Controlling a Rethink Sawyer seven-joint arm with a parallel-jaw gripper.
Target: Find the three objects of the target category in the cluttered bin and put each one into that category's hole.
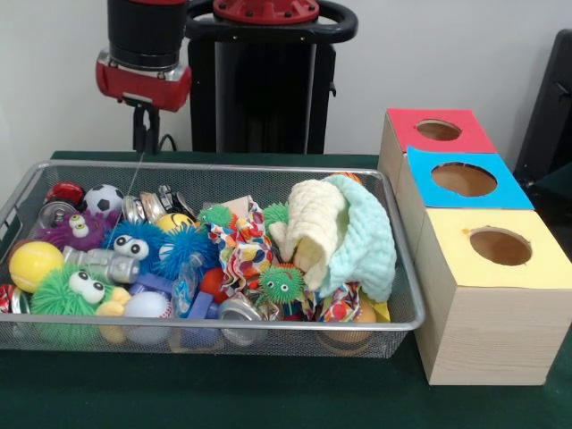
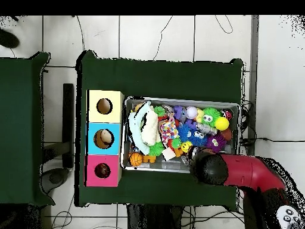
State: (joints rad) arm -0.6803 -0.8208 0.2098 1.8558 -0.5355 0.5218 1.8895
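The bin [image 1: 223, 167] of silver wire mesh sits on the green table, full of toys, balls, cans and cloths. It also shows in the overhead view [image 2: 179, 99]. My gripper [image 1: 146, 143] hangs from the red and black wrist just behind the bin's far left rim, above the table, holding a thin string stretched up from the bin. In the overhead view the arm's round black end [image 2: 208, 168] hides it, at the bin's edge nearest the robot. The hole [image 1: 438, 130] in the red-topped wooden box is the farthest of three boxes on the right. It also shows in the overhead view [image 2: 102, 171].
A blue-topped box [image 1: 500, 192] and a yellow-topped box [image 1: 545, 264] stand in a row with the red one. In the bin lie white and mint cloths [image 1: 344, 232], a soccer ball [image 1: 104, 198], a yellow ball [image 1: 36, 264], furry toys with eyes [image 1: 67, 290] and metal cans [image 1: 239, 313].
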